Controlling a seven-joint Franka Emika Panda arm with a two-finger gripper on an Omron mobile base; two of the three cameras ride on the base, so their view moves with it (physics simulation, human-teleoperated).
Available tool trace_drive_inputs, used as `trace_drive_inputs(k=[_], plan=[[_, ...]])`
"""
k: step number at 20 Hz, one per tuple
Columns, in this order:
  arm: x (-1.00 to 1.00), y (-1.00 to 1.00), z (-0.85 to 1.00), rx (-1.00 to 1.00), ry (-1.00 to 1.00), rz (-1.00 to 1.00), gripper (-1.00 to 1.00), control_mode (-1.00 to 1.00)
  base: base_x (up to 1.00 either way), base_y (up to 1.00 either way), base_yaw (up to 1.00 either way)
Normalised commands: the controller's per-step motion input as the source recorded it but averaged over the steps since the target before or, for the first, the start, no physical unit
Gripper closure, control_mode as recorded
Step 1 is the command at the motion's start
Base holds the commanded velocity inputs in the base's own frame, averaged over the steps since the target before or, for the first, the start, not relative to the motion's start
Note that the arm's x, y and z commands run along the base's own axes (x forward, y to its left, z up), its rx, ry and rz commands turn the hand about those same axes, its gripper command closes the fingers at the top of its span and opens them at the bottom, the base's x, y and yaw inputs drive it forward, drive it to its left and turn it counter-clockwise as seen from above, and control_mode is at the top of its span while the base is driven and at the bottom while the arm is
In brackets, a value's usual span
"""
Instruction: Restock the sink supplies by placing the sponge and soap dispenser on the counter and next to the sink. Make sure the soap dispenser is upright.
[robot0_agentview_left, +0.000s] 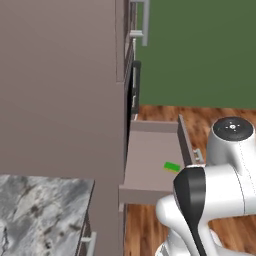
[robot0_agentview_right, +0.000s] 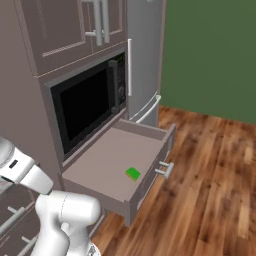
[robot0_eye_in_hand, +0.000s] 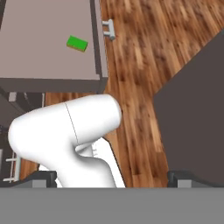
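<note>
My gripper stands fully open and empty, held high. The sponge (a small green block) lies flat in the pulled-out drawer, below and ahead of my fingertips, long axis roughly along the drawer's depth, near its front.

Pulled-out drawer lies open from above, microwave behind.

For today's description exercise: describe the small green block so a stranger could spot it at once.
Find the black-fronted microwave in the mauve-brown cabinet wall. Directly beneath it an open mauve-brown drawer juts out. The flat bright green sponge lies inside near the front, the drawer's sole content.
</note>
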Motion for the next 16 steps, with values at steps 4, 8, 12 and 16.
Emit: trace_drive_inputs(k=[4,8,12,16], plan=[[0.0,0.0,0.0,0.0,0.0,0.0,-1.0,1.0,0.1,0.0,-0.01],[0.0,0.0,0.0,0.0,0.0,0.0,-1.0,1.0,0.09,0.0,-0.02],[0.03,0.0,0.0,0.0,0.02,0.0,-1.0,-1.0,0.02,0.0,0.0],[0.44,-0.39,-0.03,0.03,0.04,0.0,-1.0,-1.0,0.0,0.0,0.0]])
